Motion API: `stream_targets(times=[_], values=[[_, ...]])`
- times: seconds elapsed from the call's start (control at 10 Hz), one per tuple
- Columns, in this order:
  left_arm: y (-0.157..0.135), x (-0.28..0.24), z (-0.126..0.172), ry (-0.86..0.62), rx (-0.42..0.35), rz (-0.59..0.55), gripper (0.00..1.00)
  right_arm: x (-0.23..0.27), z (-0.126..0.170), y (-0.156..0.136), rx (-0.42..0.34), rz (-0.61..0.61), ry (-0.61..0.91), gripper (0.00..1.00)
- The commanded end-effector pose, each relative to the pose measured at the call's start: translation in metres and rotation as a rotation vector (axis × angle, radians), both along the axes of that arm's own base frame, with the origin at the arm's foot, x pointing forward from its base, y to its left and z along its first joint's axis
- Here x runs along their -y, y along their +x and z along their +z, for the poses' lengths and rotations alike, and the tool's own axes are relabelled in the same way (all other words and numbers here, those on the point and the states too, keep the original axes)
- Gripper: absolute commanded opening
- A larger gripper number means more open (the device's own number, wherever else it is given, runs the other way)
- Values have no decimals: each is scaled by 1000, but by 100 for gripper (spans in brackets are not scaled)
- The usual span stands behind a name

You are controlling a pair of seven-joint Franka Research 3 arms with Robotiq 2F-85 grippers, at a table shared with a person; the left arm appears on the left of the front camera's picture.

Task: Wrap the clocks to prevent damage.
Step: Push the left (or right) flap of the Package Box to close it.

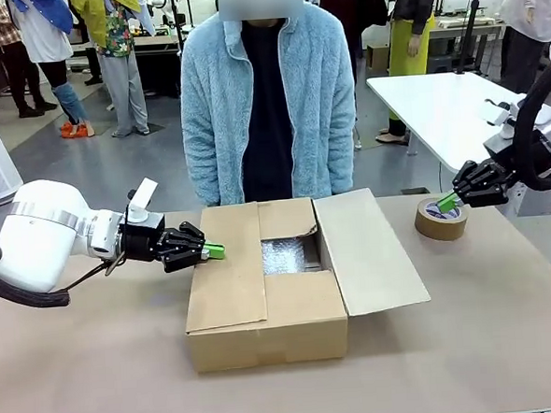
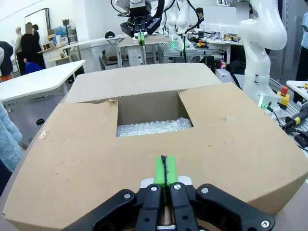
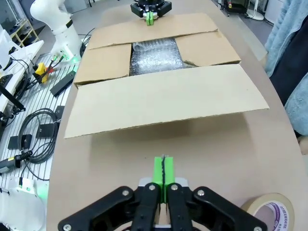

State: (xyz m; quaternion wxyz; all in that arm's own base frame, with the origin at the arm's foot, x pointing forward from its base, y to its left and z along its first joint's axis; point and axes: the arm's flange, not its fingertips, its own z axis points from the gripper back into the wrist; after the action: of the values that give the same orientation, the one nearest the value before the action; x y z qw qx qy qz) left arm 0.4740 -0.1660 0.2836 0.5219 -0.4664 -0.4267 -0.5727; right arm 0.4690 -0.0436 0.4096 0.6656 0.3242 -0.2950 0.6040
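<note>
**Ann:** Where are the clocks?

**Ben:** I cannot tell; the bubble wrap (image 1: 283, 256) lies in the box (image 1: 269, 333), and if the clocks are in there, it hides them; the box sits in the middle of the table (image 1: 98, 367).

**Ann:** So what is the job right now?

**Ben:** I think it is the flaps; the left flap (image 1: 225, 266) lies flat over the top; the right flap (image 1: 367, 248) hangs out to the side; the wrap peeks through the hole between them.

**Ann:** How do you do that well?

**Ben:** Go slow; push on a flap near its edge, not down into the hole, so nothing that can break gets poked; the box looks light and could slide, so one arm should hold it while the other moves a flap; the right flap has to fold in before any tape goes on.

**Ann:** What about the left gripper (image 1: 215, 251)?

**Ben:** Its two fingers are pressed together with nothing between them; its green tip is at the outer edge of the left flap; I cannot tell if it touches.

**Ann:** And the right gripper (image 1: 446, 202)?

**Ben:** Pressed together too, holding nothing; it is just beside the tape (image 1: 440, 223), well apart from the box; the person (image 1: 267, 104) stands at the far side, behind the box.
</note>
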Motion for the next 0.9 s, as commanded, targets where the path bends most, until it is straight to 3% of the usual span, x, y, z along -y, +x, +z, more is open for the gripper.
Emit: stream_targets(times=[0.0,0.3,0.6,0.8], values=[[0,0,-3,20,5,5,0,0,2,-1,8,14,27,1],[0,0,-3,20,5,5,0,0,0,-1,-4,5,2,1],[0,0,-3,20,5,5,0,-12,-51,13,37,-24,36,1],[0,0,-3,20,5,5,0,-24,-67,16,64,-20,30,1]])
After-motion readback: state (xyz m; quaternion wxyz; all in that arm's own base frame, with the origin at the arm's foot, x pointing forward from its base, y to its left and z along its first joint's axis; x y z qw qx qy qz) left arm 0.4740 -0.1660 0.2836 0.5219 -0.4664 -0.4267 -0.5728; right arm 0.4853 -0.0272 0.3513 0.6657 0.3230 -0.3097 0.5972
